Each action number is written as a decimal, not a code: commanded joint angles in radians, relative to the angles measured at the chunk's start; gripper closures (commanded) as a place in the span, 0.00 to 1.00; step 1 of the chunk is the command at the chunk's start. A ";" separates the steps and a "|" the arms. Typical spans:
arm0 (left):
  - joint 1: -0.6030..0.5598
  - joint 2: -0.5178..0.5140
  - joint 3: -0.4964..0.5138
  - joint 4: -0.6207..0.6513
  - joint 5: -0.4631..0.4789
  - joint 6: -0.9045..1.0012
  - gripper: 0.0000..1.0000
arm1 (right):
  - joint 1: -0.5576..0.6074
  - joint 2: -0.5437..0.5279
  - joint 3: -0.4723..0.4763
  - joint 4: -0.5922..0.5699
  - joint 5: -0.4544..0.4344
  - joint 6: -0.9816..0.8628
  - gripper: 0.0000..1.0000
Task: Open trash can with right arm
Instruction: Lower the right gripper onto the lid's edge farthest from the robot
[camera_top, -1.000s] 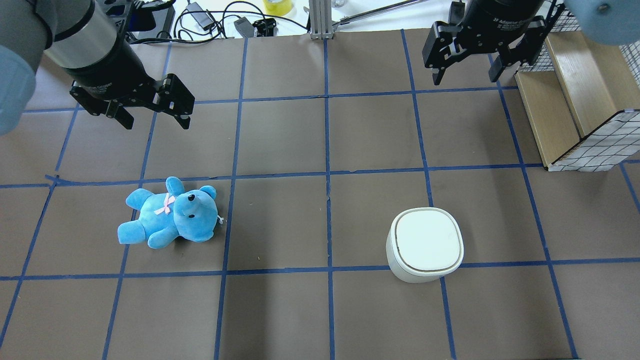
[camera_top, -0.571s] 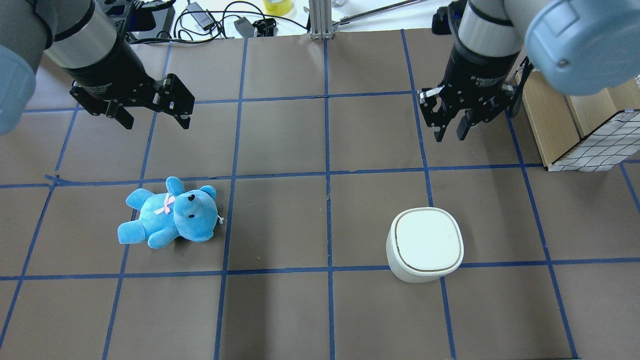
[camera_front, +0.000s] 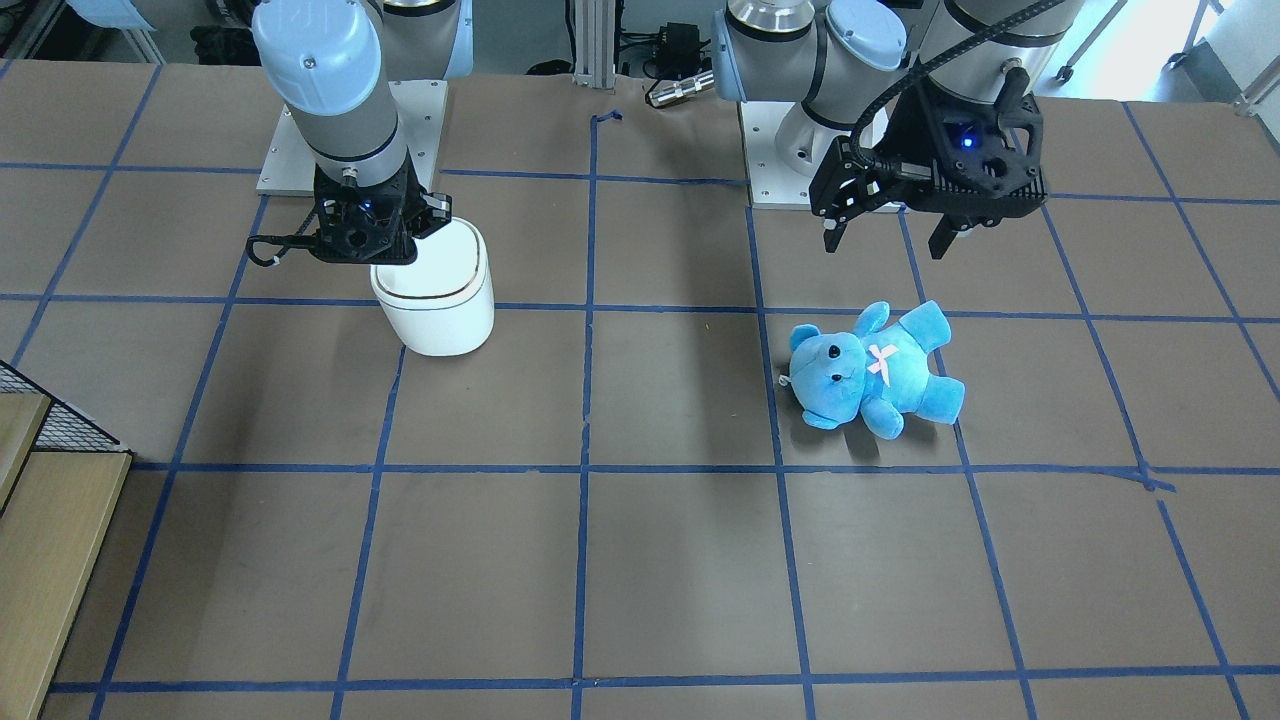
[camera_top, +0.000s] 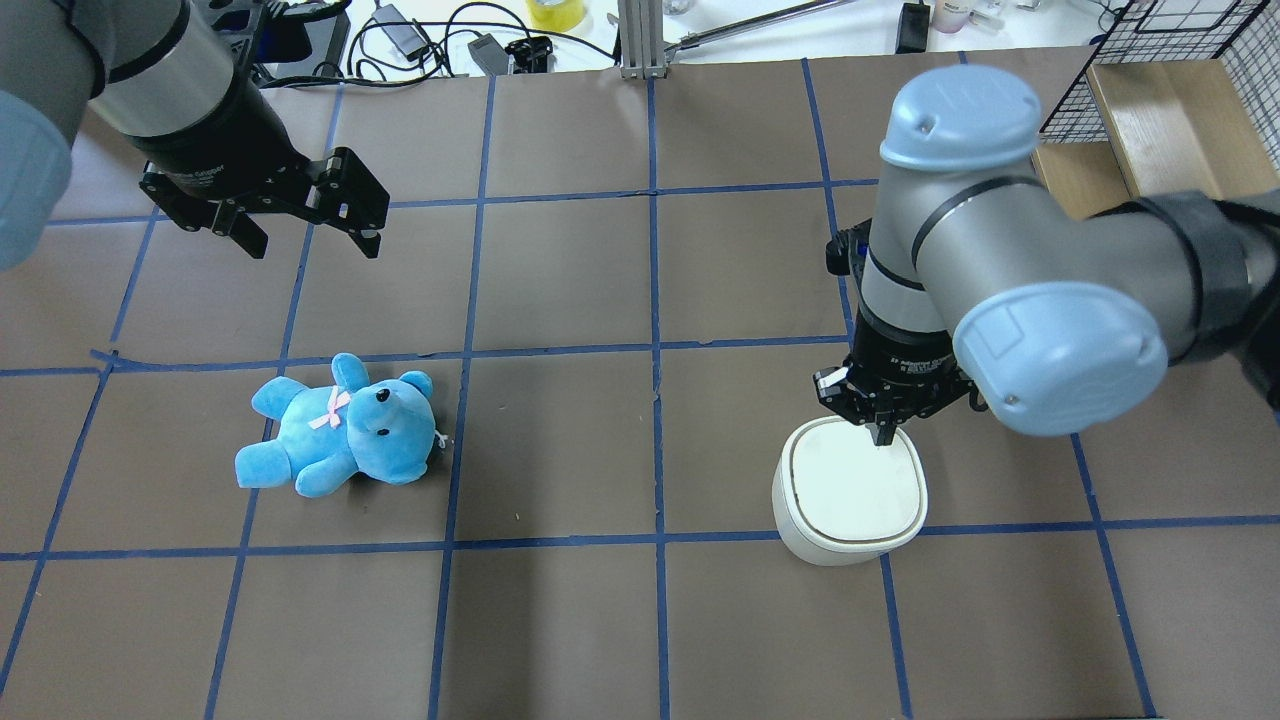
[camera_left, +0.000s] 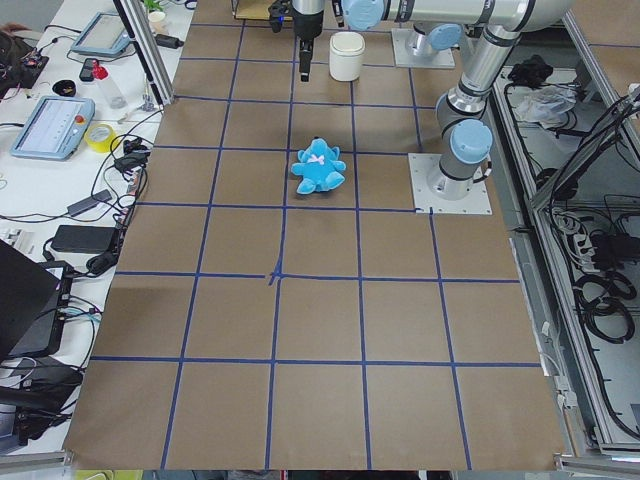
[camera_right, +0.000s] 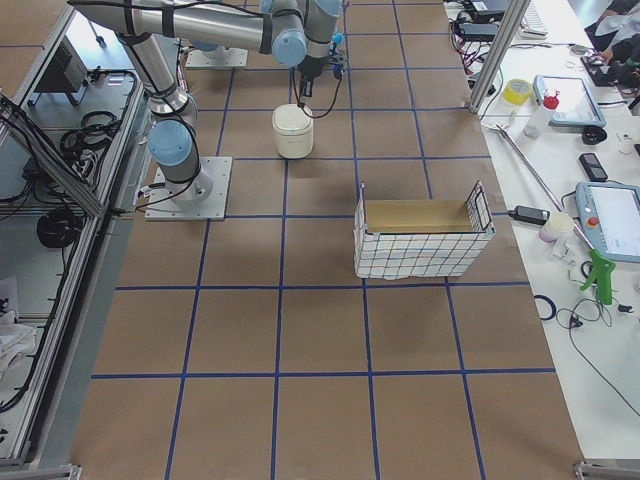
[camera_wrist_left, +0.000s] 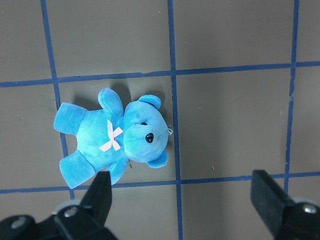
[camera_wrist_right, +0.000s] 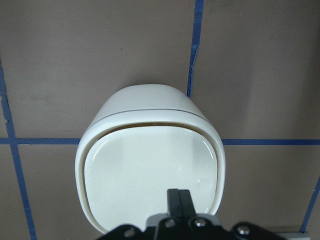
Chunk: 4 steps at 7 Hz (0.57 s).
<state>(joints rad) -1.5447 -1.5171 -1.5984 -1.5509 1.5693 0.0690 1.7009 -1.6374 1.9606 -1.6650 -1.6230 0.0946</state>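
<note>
The white trash can (camera_top: 850, 500) stands on the table right of centre, its flat lid down. It also shows in the front view (camera_front: 440, 310) and in the right wrist view (camera_wrist_right: 150, 165). My right gripper (camera_top: 880, 435) points straight down, shut and empty, with its tips (camera_wrist_right: 178, 195) on or just above the lid. A thin beige gap shows along the lid's edge away from my base. My left gripper (camera_top: 305, 235) hangs open and empty above the table, beyond a blue teddy bear (camera_top: 340, 430).
A wire basket with wooden boards (camera_top: 1150, 100) stands at the far right. Cables and a tape roll (camera_top: 557, 12) lie beyond the table's far edge. The teddy also shows under the left wrist camera (camera_wrist_left: 115, 140).
My right arm has come from the far side of the table down onto the trash can's lid, and its gripper has gone from open to shut. The left arm has not moved.
</note>
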 joint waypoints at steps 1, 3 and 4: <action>0.000 0.000 0.000 0.000 0.000 0.000 0.00 | 0.006 -0.018 0.107 -0.131 0.005 0.002 1.00; 0.000 0.000 0.000 0.000 0.000 0.000 0.00 | 0.011 -0.013 0.124 -0.136 0.005 0.001 1.00; 0.000 0.000 0.000 0.000 0.000 0.000 0.00 | 0.014 -0.006 0.126 -0.136 0.005 0.002 1.00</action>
<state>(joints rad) -1.5447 -1.5171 -1.5984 -1.5508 1.5692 0.0690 1.7110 -1.6500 2.0792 -1.7967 -1.6194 0.0959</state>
